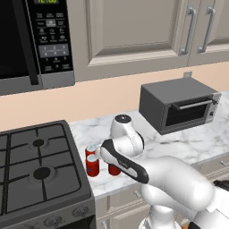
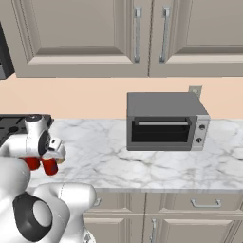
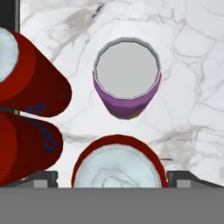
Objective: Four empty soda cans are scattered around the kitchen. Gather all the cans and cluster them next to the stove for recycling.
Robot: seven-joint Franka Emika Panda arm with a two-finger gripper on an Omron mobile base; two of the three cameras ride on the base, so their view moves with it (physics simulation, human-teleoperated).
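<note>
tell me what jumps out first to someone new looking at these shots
A cluster of soda cans on the marble counter just right of the stove: three red cans and a purple can, seen from above in the hand view. The hand hovers over the nearest red one; a grey toaster oven sits farther right.

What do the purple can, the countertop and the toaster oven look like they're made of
Purple can: probably painted metal, judging by its flat matte silver top and thin rim; the render leaves it open.
Countertop: white marble or a marble-look stone, with grey veining and a smooth surface.
Toaster oven: seemingly grey brushed metal casing, with a dark glass-like door and a pale bar handle.
</note>
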